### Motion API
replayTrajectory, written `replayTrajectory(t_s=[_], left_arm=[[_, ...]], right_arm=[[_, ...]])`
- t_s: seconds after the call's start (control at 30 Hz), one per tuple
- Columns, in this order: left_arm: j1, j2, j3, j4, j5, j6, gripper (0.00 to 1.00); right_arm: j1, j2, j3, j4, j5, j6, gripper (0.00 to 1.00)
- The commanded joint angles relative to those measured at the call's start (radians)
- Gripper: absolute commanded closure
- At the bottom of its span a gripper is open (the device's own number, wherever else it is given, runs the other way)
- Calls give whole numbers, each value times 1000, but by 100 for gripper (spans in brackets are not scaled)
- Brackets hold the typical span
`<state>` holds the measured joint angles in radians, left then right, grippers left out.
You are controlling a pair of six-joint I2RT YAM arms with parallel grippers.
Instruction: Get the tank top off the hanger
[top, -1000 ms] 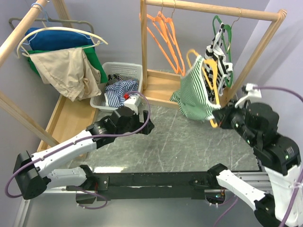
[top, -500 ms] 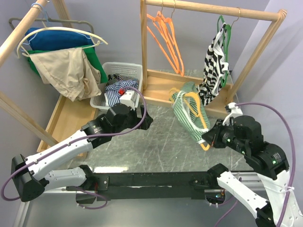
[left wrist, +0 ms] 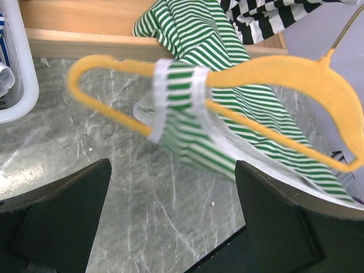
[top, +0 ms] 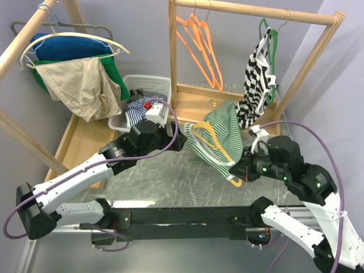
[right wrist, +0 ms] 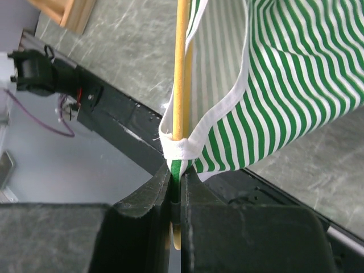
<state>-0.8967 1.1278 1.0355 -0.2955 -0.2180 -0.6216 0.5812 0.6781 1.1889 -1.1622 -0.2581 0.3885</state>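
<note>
- The right gripper (top: 240, 170) is clamped shut on the lower end of the yellow hanger (top: 211, 142). In the right wrist view the hanger's thin bar is seen pinched between the two fingers (right wrist: 136, 216).
- The white-bound hem of the tank top (top: 224, 128) is bunched around that bar right at the fingertips.
- The green-and-white striped tank top is carried on the hanger and held in the air above the marble table (top: 170, 176). It is placed between the two grippers, in front of the wooden base of the right-hand rack (top: 250, 11) and below its rail.
- In the top view the hanger is seen tilted, running from its curved end at the upper left down to the right gripper at the lower right.
- The left gripper (top: 179, 142) is spread fully wide and nothing is held in it. It is pointed at the hanger's arm near the curved end, which is framed between its two fingers in the left wrist view and is not touched by either.
- In the left wrist view one strap of the tank top is seen looped over the hanger's upper arm near the curved end. The rest of the fabric is draped behind and below the hanger.
- Several orange hangers (top: 199, 40) are hung on the rail, and a black-and-white patterned garment (top: 256, 79) is hung there on a green hanger (top: 266, 31).
- A white basket (top: 145, 84) holding striped clothes is set behind the left arm, just left of the rack.
- Beige, blue and green garments (top: 79, 85) are hung on a second rack at the far left.
</note>
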Motion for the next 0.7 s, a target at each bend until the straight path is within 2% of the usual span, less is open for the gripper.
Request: replayTrajectory(t_s=[0.0, 0.17, 0.3, 0.67], left_arm=[[-5, 16, 34, 47, -21, 7, 4], [-4, 43, 18, 87, -17, -7, 4], [-4, 55, 21, 67, -67, -21, 2], [-5, -91, -35, -36, -256, -49, 4]], right_arm=[[100, 40, 12, 154, -13, -16, 100], [233, 107, 54, 199, 60, 1, 100], [328, 158, 69, 213, 135, 18, 100], [353, 158, 95, 219, 322, 53, 100]])
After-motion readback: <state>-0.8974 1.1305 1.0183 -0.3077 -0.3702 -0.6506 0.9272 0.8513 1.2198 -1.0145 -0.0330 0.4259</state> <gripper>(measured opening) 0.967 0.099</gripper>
